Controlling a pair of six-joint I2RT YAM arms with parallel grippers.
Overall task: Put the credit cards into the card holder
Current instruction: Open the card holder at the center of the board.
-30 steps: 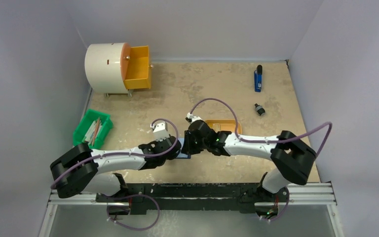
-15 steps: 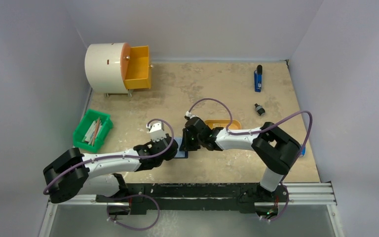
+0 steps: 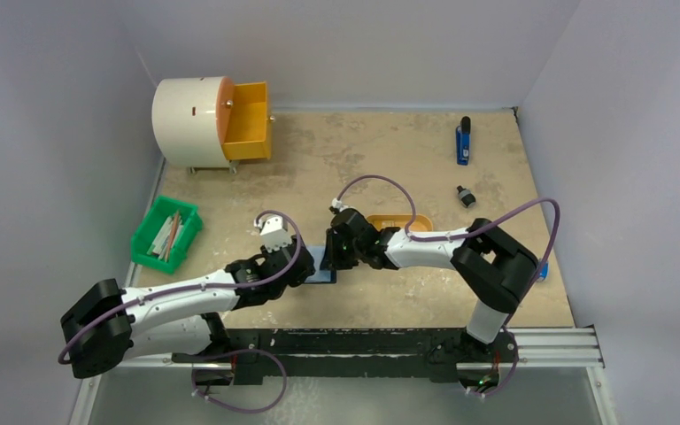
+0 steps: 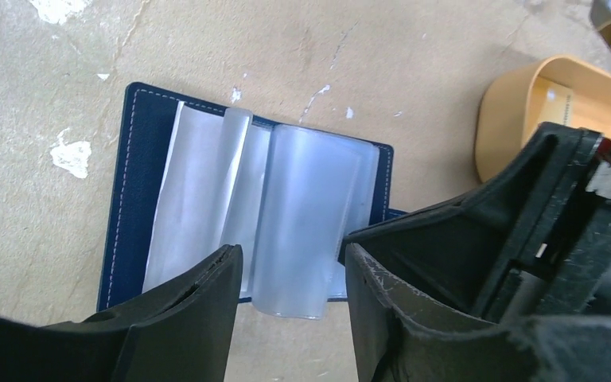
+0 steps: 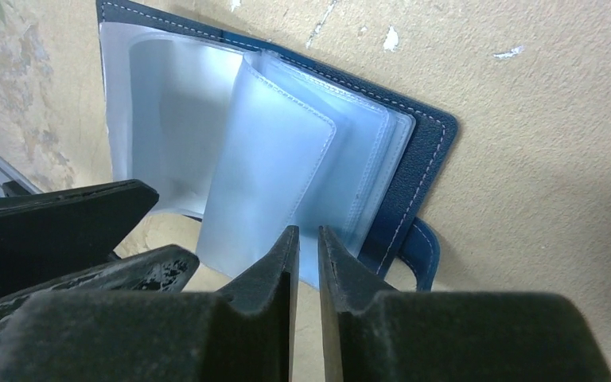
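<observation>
One card holder (image 3: 326, 270), lying open on the table (image 3: 363, 168) near the front edge, right between your two gripper heads. Navy cover with pale stitching, flat against the table. A stack of clear plastic sleeves (image 4: 207, 191) sits on top, one of them bowed upward. Exact sleeve count: can't tell. One snap tab (image 5: 423, 253) pokes out at the side.

Credit cards: you can make out one tan credit card (image 4: 555, 97) in the one orange tray (image 4: 500, 103), just beside the holder on its far side. Anything more in there can't be counted.

Two arms. Left gripper (image 4: 290, 314): fingers apart with a medium gap, the end of the bowed sleeve sits in the gap, no pinch visible. Right gripper (image 5: 305, 255): fingers almost together with a thin slit, tips over the sleeve edge. You can't tell if it pinches a sleeve.

Further out: one green bin (image 3: 166, 233) with sticks on the left, one white drum (image 3: 186, 119) with one orange drawer (image 3: 248, 133) pulled out, and two blue items (image 3: 463, 142) and one small black item (image 3: 467, 197) at the far right.
</observation>
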